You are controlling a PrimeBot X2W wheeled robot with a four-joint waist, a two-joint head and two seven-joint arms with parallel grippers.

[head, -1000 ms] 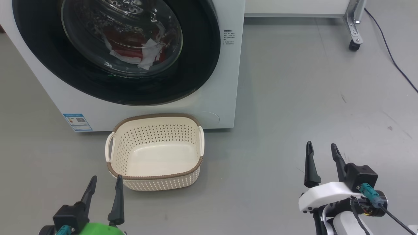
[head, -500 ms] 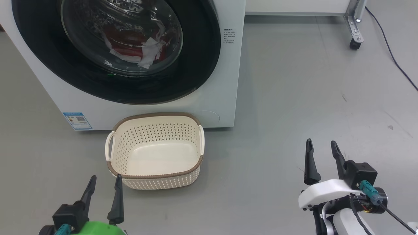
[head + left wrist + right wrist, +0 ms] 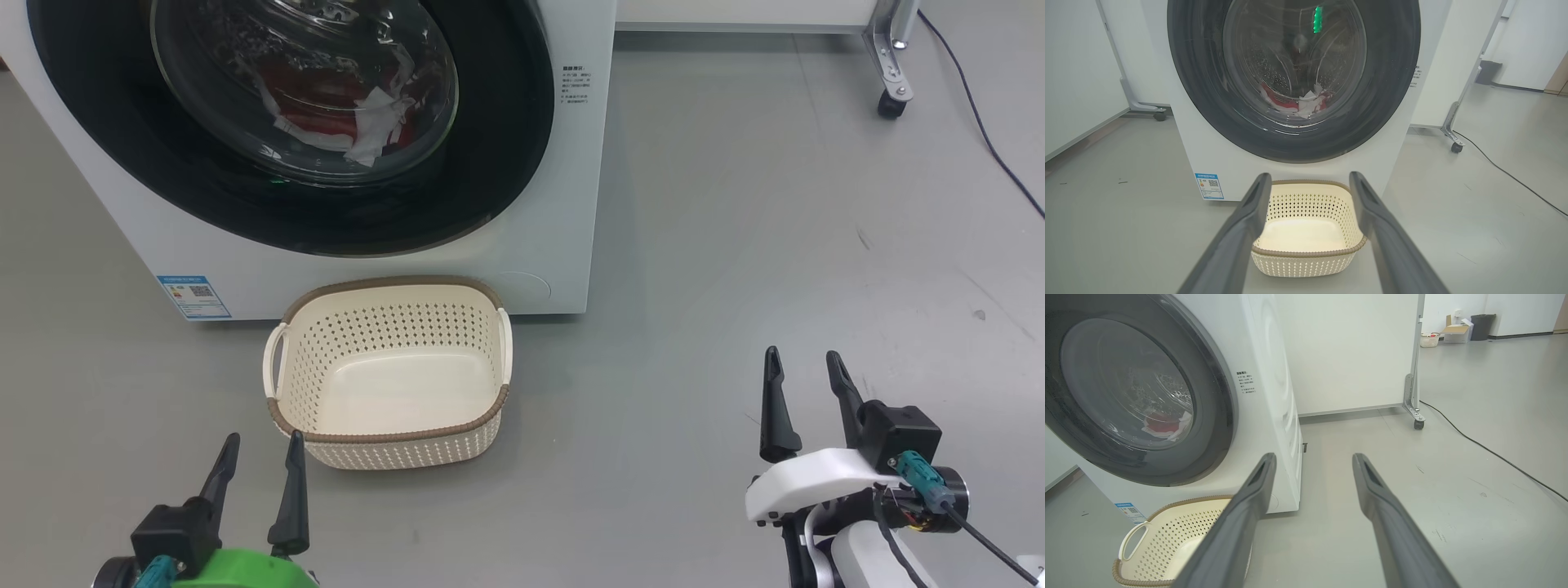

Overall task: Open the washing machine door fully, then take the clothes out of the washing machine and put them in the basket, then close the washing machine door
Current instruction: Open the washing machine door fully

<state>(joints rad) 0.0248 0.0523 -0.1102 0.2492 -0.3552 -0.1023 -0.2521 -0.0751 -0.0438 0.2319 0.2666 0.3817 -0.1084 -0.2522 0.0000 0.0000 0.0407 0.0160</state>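
The white washing machine (image 3: 563,204) stands ahead with its black-rimmed round door (image 3: 490,147) shut. Red and white clothes (image 3: 326,114) lie in the drum behind the glass, also seen as clothes (image 3: 1298,102) in the left wrist view and clothes (image 3: 1163,424) in the right wrist view. An empty cream basket (image 3: 388,441) with a brown rim sits on the floor right in front of the machine. My left gripper (image 3: 261,445) hangs open just short of the basket's near left corner. My right gripper (image 3: 800,363) is open over bare floor, well right of the basket.
A white partition on a wheeled metal foot (image 3: 890,102) stands behind and to the right of the machine, with a black cable (image 3: 988,155) trailing over the grey floor. A bin and boxes (image 3: 1466,328) sit far off along the back wall.
The whole head picture has shifted slightly, so the camera moved. Both grippers stay open and keep their places beside the basket.
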